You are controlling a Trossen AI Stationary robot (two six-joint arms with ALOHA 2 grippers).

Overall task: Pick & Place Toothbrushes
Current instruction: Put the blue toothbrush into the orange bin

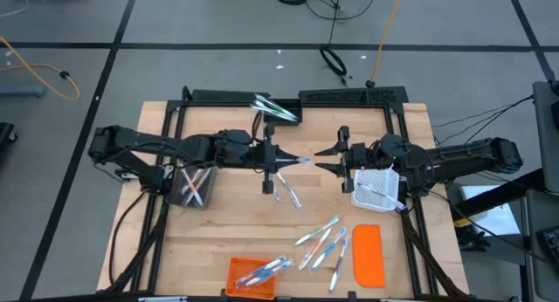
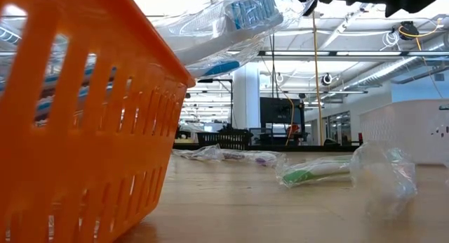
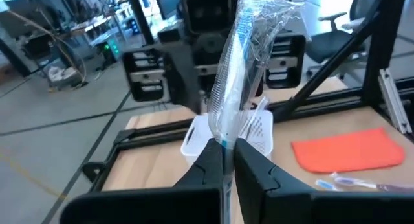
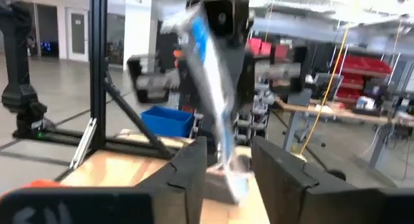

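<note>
Seen from above, a wrapped toothbrush (image 1: 295, 162) is pinched in the closed left gripper (image 1: 278, 156) mid-table, facing the parted right gripper (image 1: 325, 160). 2 lie in the orange basket (image 1: 238, 269); about 6 are left loose (image 1: 321, 243). The left wrist view confirms the grip. The right wrist view shows its fingers apart, short of the wrapper.

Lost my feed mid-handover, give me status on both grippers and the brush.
Left gripper shut on wrapped toothbrush, mid-table. Right gripper open, fingers just short of its far end, not clamped. Nothing between them.
</note>
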